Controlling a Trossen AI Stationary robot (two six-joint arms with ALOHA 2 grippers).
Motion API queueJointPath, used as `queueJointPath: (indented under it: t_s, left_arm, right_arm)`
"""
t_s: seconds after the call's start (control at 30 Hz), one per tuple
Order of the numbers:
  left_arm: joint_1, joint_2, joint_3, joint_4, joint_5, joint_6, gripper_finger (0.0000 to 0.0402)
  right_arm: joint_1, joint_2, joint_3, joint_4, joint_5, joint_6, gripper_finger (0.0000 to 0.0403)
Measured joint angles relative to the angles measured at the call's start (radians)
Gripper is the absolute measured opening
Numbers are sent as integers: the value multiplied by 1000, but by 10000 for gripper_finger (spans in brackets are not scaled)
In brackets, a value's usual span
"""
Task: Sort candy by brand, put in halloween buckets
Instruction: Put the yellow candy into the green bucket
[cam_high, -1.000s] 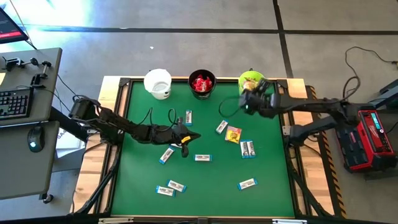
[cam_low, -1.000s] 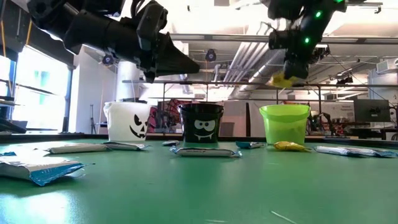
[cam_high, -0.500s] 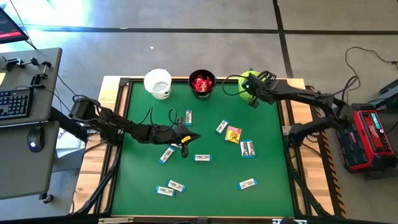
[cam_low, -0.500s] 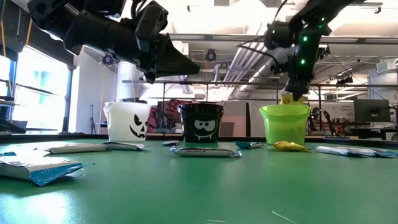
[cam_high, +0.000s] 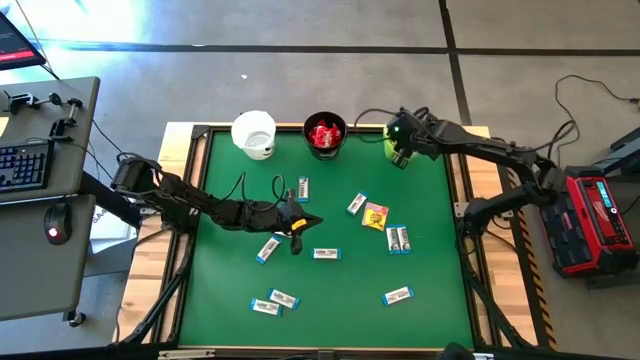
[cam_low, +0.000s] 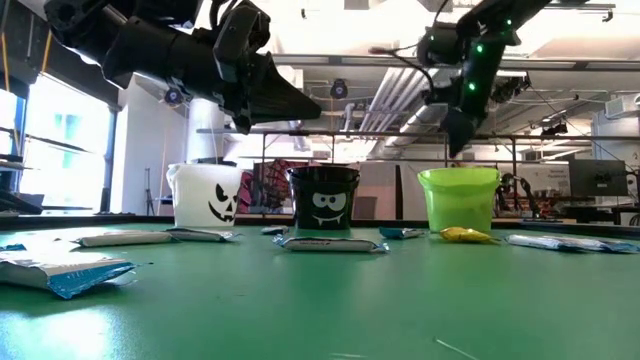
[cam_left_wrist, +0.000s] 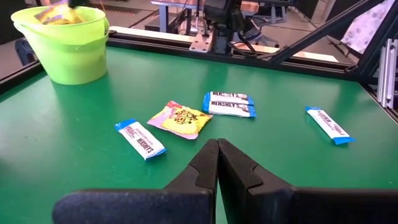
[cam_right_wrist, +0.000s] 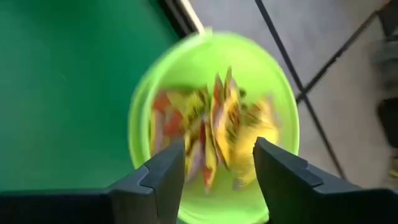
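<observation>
Green felt-like mat covers your desk (cam_high: 230, 290), framed by a black rail on pale wood; grey floor around it, open-ceiling workshop behind in the low view.

Three small round plastic pails sit along the far edge: white pail with black jack-o'-lantern face (cam_low: 205, 195), black pail with white face print (cam_low: 324, 197), smooth lime green pail (cam_low: 459, 199). From above, the black one holds red glossy wrappers (cam_high: 324, 132). Right wrist view shows the green one packed with crinkly yellow-and-pink packets (cam_right_wrist: 214, 134), blurred, print unreadable.

Your right hand (cam_high: 402, 140) hangs just above the green pail, fingers (cam_right_wrist: 166, 174) partly open, nothing between them.

Your left hand (cam_high: 297, 224) sits mid-desk above the mat, fingers (cam_left_wrist: 202, 171) pressed flat together, empty.

Loose on the mat: one yellow-and-pink squarish packet (cam_left_wrist: 180, 119), lettering too small to make out. Narrow white-and-blue foil bars (cam_left_wrist: 140, 138) read "HERSHEY'S"; a pair lies side by side (cam_left_wrist: 228, 104) just beyond the yellow packet, another single (cam_left_wrist: 329, 124) off to the side. More such bars are scattered on the near half of the desk (cam_high: 274, 302) in the high view, labels too small there. Low view cuts off a crumpled blue-edged wrapper (cam_low: 62, 272) at its edge.
</observation>
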Motion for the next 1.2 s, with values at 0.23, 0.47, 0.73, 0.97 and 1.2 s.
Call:
queueJointPath:
  t_s: [0.23, 0.47, 0.73, 0.97, 1.2]
  left_arm:
    - [0, 0, 0, -3, 0, 1, 1]
    - [0, 0, 0, -6, 0, 16, 1]
    - [0, 0, 0, -6, 0, 11, 1]
    - [0, 0, 0, -6, -1, 11, 1]
    - [0, 0, 0, -6, -1, 10, 1]
  right_arm:
    - [-81, 2, 41, -50, -51, 95, 137]
    - [-177, 54, 41, -32, -117, 138, 11]
    - [-218, 171, 41, 38, -150, 169, 3]
    - [-219, 221, 41, 114, -247, 174, 1]
    - [-234, 278, 41, 150, -252, 174, 0]
